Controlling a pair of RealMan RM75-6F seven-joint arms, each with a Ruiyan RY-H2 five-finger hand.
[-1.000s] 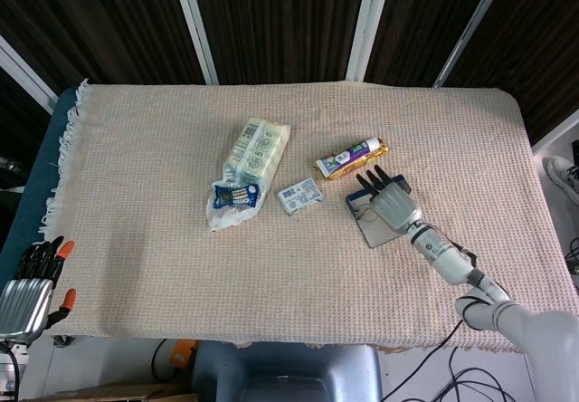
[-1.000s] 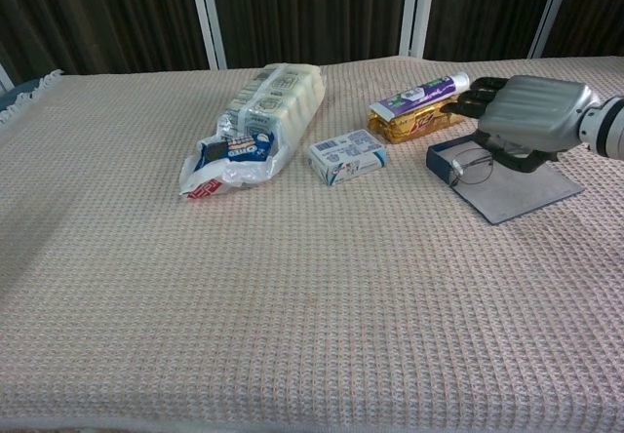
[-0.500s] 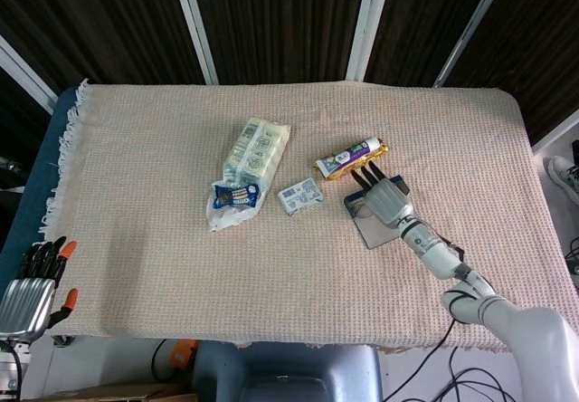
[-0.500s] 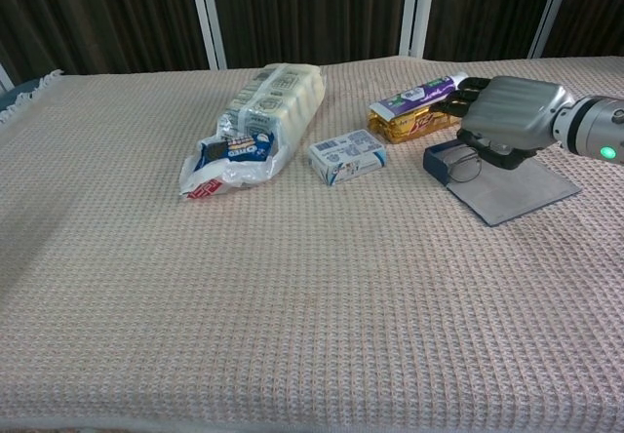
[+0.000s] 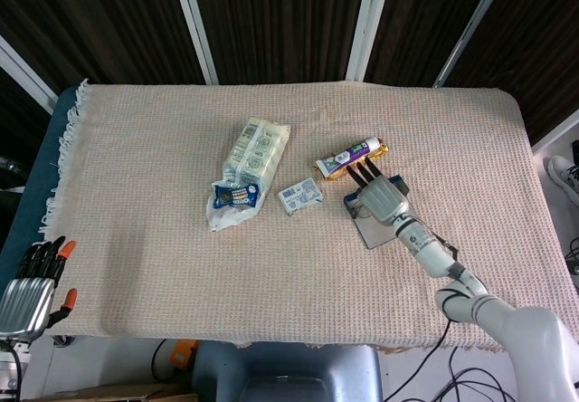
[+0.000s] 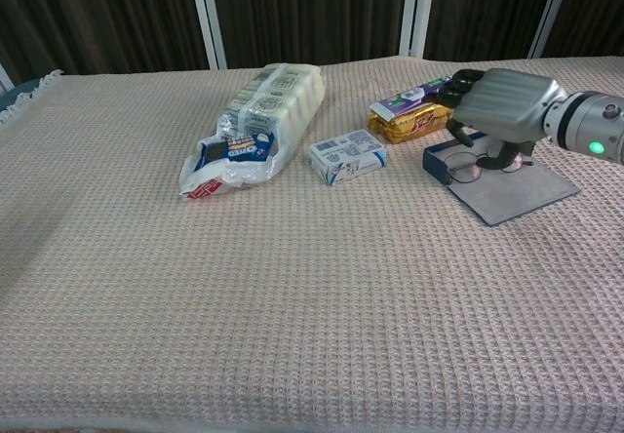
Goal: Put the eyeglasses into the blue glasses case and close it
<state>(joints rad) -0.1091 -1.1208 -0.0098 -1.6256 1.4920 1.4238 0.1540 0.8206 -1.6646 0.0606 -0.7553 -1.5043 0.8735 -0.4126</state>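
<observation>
A: Item one, right hand. State?

B: Palm down over the open blue glasses case, fingers reaching toward the toothpaste tube. The eyeglasses lie under it, in the case's tray end. Whether the fingers pinch the frame or only hover over it, I cannot tell; the hand hides the contact.

A: Item two, case. Position?

B: Right half of the woven tablecloth, nearer the far edge than the near one. Lid flap lies open and flat, toward the near-right side.

A: Item three, left hand?

B: Off the near-left corner of the table, fingers apart, holding nothing.

A: Other stock?

B: Small blue-and-white box just left of the case; a yellow packet under the tube; a clear bag of snack packs toward the middle.

A: Step in hand?

B: By my reading, seating the glasses in the tray; lid not yet closed.

A: Next move calls for?

B: Probably clearing the fingers off the frame without dragging it, then catching the flap's free edge and folding it over the tray.
</observation>
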